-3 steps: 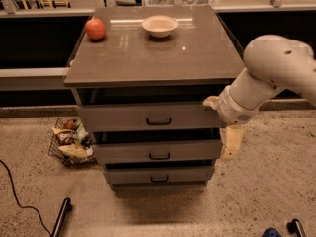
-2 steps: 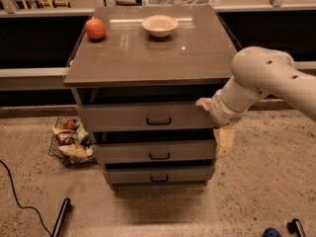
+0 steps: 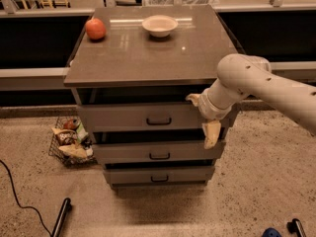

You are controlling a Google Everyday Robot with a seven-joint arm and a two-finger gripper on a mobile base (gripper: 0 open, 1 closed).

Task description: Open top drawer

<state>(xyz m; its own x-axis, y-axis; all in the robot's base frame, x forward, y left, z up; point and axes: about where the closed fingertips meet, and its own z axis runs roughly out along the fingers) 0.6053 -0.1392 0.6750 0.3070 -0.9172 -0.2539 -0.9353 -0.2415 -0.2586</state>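
- Camera view, looking down from the front onto a grey cabinet (image 3: 148, 58) with three drawers stacked under its flat top.
- Top drawer (image 3: 118, 117) directly beneath the cabinet top, widest and tallest-fronted of the three, with a small dark loop handle (image 3: 159, 121) at the centre of its flat grey front and a dark gap above that front.
- Gripper (image 3: 206, 123) at the right end of the top drawer's front, carried by a pale arm (image 3: 266, 85) reaching in from the right; to the right of the handle and not on it.
- The gripper stands fully open; cannot tell whether it touches the drawer front.
- Middle drawer (image 3: 128, 153) and bottom drawer (image 3: 128, 176) below, each narrower and shorter-fronted, each with a small dark handle.
- On the cabinet top, a red round fruit (image 3: 95, 28) at the back left and a pale bowl (image 3: 159, 25) at the back centre, well apart.
- On the speckled floor left of the cabinet, a wire basket (image 3: 69, 143) holding packets, just beside the drawers; a dark cable (image 3: 15, 196) near the left edge.
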